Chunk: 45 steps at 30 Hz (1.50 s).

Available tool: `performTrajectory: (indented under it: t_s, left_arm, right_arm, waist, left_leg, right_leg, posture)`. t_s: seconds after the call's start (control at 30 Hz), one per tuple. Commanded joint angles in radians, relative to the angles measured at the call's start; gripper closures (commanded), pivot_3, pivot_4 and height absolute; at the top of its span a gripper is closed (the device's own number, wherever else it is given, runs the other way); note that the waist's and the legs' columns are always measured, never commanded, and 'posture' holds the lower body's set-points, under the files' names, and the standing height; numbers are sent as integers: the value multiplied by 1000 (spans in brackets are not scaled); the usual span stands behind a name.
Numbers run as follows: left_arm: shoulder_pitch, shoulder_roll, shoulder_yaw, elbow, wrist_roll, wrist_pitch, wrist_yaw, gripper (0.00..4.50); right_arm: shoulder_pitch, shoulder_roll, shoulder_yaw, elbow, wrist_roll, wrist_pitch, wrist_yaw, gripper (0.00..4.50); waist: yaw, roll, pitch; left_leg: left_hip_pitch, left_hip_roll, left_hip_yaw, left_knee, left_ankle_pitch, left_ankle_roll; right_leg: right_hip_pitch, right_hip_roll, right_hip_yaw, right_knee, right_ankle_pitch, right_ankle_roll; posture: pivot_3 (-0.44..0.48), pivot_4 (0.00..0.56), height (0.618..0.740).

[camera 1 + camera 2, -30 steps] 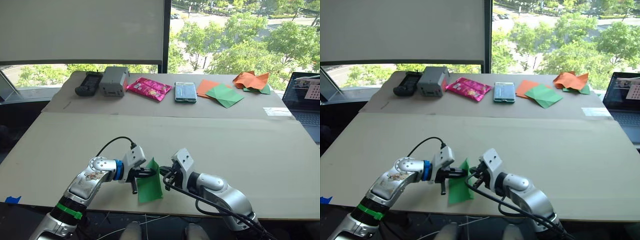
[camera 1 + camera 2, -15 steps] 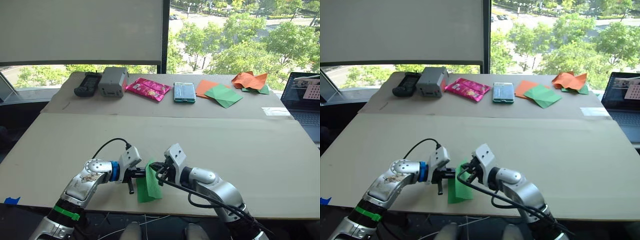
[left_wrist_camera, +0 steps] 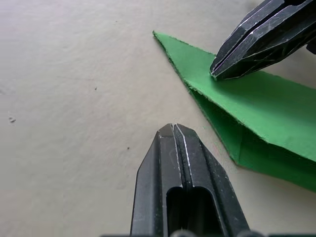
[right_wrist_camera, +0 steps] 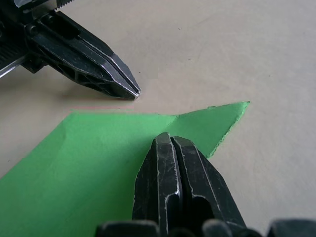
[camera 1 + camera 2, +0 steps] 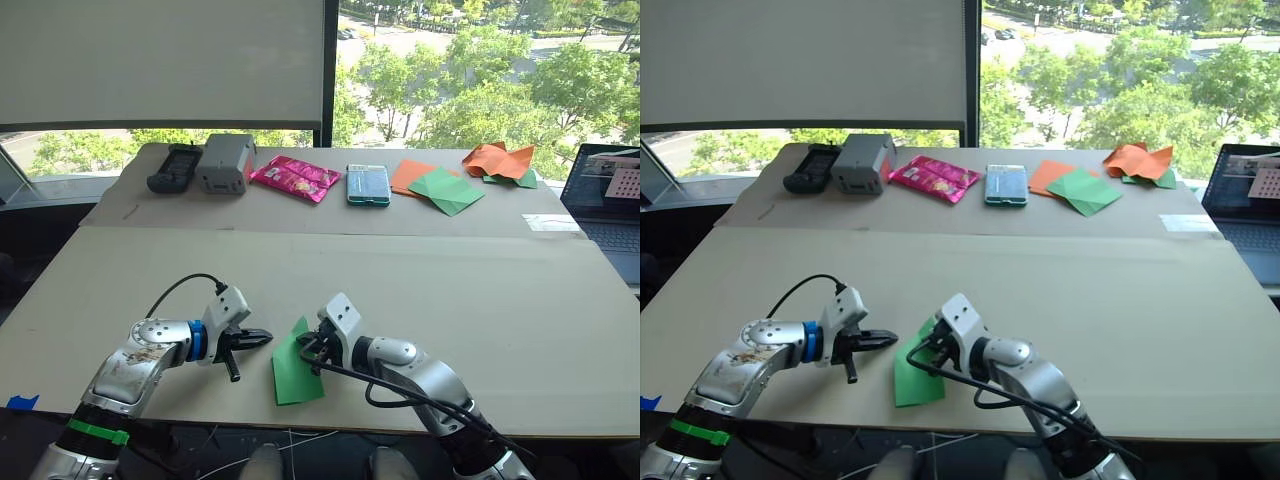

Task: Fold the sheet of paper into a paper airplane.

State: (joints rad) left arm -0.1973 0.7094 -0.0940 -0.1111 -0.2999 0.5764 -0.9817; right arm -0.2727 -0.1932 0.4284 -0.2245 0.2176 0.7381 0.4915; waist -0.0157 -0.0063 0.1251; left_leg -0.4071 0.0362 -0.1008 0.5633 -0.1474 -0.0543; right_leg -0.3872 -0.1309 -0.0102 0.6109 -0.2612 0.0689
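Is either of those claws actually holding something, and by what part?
The right gripper holds nothing; it is shut and presses its tip onto the sheet of paper near its pointed corner. The left gripper is shut, holding nothing.

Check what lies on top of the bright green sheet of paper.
The right gripper, shut, presses its tip onto the sheet of paper near its pointed corner. A folded layer lies beneath; what it covers is hidden. The left gripper stands beside, apart.

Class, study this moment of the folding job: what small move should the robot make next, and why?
Probably the left gripper should move back to the sheet of paper and take its free pointed edge. Its fingers are shut and sit beside the paper, apart from it, while the right gripper, also shut, presses down on the folded sheet.
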Motion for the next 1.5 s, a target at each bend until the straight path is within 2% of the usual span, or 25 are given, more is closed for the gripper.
performTrajectory:
  t_s: [0.03,0.13,0.47,0.63,1.03,1.23,1.5]
  left_arm:
    - [-9,-8,48,-84,-81,39,-14,4459]
    - [14,-29,35,-150,-140,79,-29,4459]
    - [69,-47,-87,-41,-7,-34,8,4459]
    - [73,-44,-110,-25,8,-64,-1,4459]
    - [82,-30,-115,-26,21,-75,0,4459]
    - [85,-26,-110,-29,21,-71,5,4459]
    - [87,-24,-111,-29,22,-70,5,4459]
  right_arm:
    - [-15,5,6,-3,-4,5,8,4500]
    - [-15,3,6,-4,-6,6,10,4500]
    - [-40,7,-37,-65,14,28,8,4500]
    - [-63,20,-36,-44,4,20,-1,4500]
    - [-148,55,-22,223,-100,5,-61,4500]
    - [-158,49,-31,249,-106,-16,-51,4500]
    - [-118,21,-29,200,-90,-52,-12,4500]
  waist:
    - [1,0,0]
    - [4,-1,0]
    - [2,0,0]
    - [3,0,0]
    - [0,3,-3]
    - [1,4,-3]
    - [3,4,-4]
  left_leg:
    - [0,0,0,0,0,0]
    - [-1,0,0,0,0,0]
    - [0,0,0,0,0,0]
    - [0,0,0,0,0,0]
    - [2,0,0,-1,0,0]
    - [2,0,0,-1,0,0]
    - [1,0,0,-1,0,0]
  right_leg:
    - [0,0,0,0,0,0]
    - [0,0,0,-1,0,0]
    - [0,1,1,0,0,0]
    - [0,1,1,-1,0,0]
    - [0,1,1,0,0,0]
    - [1,1,1,1,0,0]
    - [1,1,1,0,0,0]
  posture:
    - [0,150,720]
    - [0,150,720]
    - [0,150,720]
    - [0,150,720]
    - [0,150,720]
    - [0,150,720]
    - [0,150,720]
